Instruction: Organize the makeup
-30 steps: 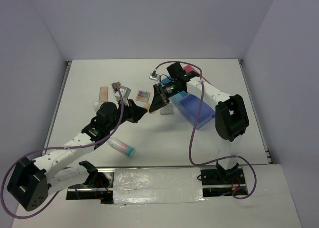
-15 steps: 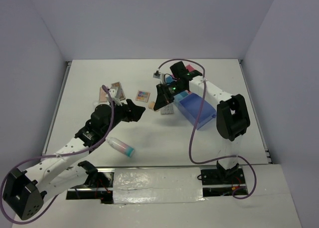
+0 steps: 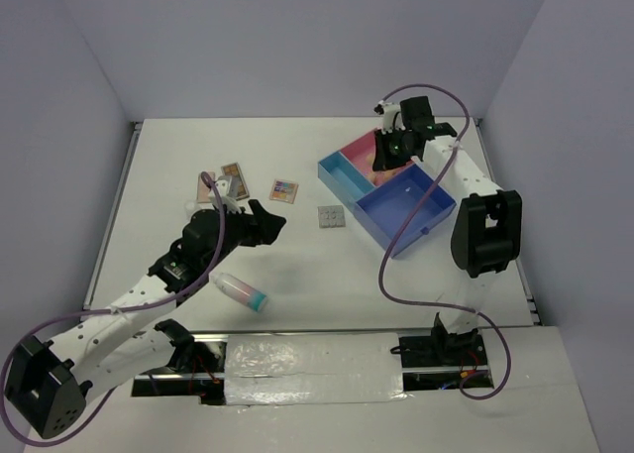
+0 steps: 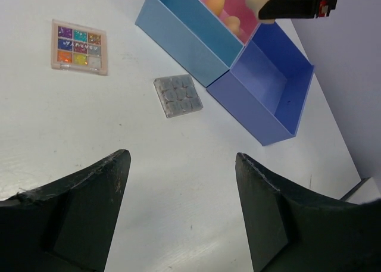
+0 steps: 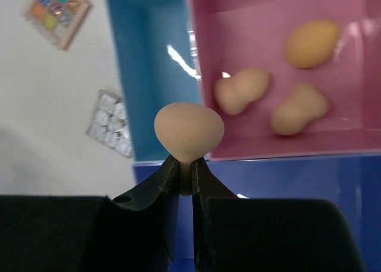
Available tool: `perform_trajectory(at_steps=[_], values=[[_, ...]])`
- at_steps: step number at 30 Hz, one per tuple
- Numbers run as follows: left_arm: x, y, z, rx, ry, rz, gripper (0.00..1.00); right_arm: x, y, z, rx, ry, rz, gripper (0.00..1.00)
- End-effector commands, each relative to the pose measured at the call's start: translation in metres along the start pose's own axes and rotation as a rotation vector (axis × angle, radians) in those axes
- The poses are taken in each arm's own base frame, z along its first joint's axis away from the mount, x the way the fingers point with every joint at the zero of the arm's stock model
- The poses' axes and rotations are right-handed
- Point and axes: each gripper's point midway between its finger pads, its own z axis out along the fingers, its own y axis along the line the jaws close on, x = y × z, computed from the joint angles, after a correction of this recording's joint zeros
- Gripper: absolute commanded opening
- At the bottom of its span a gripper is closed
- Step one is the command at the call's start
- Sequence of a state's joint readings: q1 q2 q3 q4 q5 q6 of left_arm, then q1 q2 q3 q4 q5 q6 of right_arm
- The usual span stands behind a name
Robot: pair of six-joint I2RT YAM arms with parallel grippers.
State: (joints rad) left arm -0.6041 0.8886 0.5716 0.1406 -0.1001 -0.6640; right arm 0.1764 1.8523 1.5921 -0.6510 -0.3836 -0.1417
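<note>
**A:** Where's the right arm?

**B:** It's stretched out long toward the far right corner of the counter (image 3: 178, 156). Its wrist is bent down over the far end of the tray (image 3: 342, 180). The right tool (image 5: 186, 165) is clamped on the narrow end of a tan sponge (image 5: 189, 132), with the round end pointing away from the fingers.

**A:** And where does that sponge sit relative to the tray?

**B:** It's held above the tray. In the wrist view it hangs over the spot where the pink compartment (image 5: 205, 22) meets the light blue compartment (image 5: 149, 52) and the dark blue compartment (image 5: 286, 177).

**A:** What's in the compartments?

**B:** Three more sponges (image 5: 241, 90) lie in the pink one. Two of them are close together and the third is off toward a corner.

**A:** And the left arm?

**B:** It reaches from the near left corner toward the middle of the counter, forearm low. The left tool (image 4: 181, 159) has its jaws spread wide over bare counter.

**A:** What else is out there?

**B:** The grey palette (image 3: 331, 217) lies flat just beside the tray's light blue wall. The multicoloured palette (image 3: 284, 189) is further toward the left edge. A brownish palette (image 3: 232, 178) sits past that, partly behind the left arm's cable. The teal-capped tube (image 3: 243, 291) lies on its side near the near edge, beside the left forearm.
</note>
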Motion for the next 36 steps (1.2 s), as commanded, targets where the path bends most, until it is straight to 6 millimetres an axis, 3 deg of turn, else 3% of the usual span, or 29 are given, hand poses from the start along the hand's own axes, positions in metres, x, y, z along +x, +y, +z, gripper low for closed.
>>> perform_trajectory(at_steps=[1, 6, 11, 19, 21, 23, 24, 26, 27, 28, 29, 30, 32, 35, 36], values=[[-0.002, -0.002, 0.001, 0.003, -0.017, -0.042, 0.84, -0.042, -0.033, -0.018, 0.182, -0.119, -0.079, 0.15], [-0.002, 0.001, -0.001, -0.018, -0.016, -0.055, 0.84, -0.044, -0.058, -0.007, 0.254, -0.104, -0.086, 0.26], [0.001, 0.009, -0.004, -0.064, -0.002, -0.062, 0.84, -0.04, -0.075, 0.008, 0.275, -0.061, -0.073, 0.45], [0.0, 0.009, -0.006, -0.072, 0.004, -0.076, 0.82, -0.041, -0.07, 0.005, 0.224, -0.051, -0.126, 0.72], [-0.004, 0.007, -0.006, -0.071, -0.003, -0.071, 0.79, -0.042, -0.057, -0.002, 0.158, -0.053, -0.181, 0.79], [-0.012, 0.002, -0.007, -0.061, -0.014, -0.058, 0.71, -0.044, -0.036, -0.008, 0.051, -0.073, -0.228, 0.88], [-0.014, 0.001, -0.007, -0.061, -0.017, -0.051, 0.57, -0.049, -0.027, -0.019, 0.018, -0.104, -0.288, 0.99], [-0.026, -0.005, -0.009, -0.056, -0.028, -0.026, 0.37, -0.05, 0.001, -0.027, -0.111, -0.162, -0.348, 1.0], [-0.032, -0.007, -0.01, -0.055, -0.038, -0.016, 0.27, -0.057, 0.015, -0.043, -0.141, -0.213, -0.388, 0.99], [-0.04, -0.009, -0.012, -0.068, -0.043, 0.005, 0.14, -0.054, 0.02, -0.042, -0.164, -0.249, -0.423, 1.0], [-0.045, -0.009, -0.013, -0.076, -0.048, 0.017, 0.1, -0.057, 0.029, -0.047, -0.183, -0.292, -0.444, 1.0], [-0.045, -0.004, -0.015, -0.107, -0.036, 0.044, 0.08, -0.045, 0.046, -0.054, -0.25, -0.324, -0.447, 1.0], [-0.058, -0.004, -0.019, -0.131, -0.051, 0.066, 0.1, -0.053, 0.062, -0.062, -0.295, -0.435, -0.524, 1.0], [-0.067, 0.01, -0.027, -0.215, -0.05, 0.106, 0.34, -0.035, 0.084, -0.061, -0.4, -0.405, -0.585, 1.0], [-0.064, 0.02, -0.031, -0.257, -0.028, 0.119, 0.53, -0.045, 0.096, -0.069, -0.448, -0.415, -0.632, 1.0]])
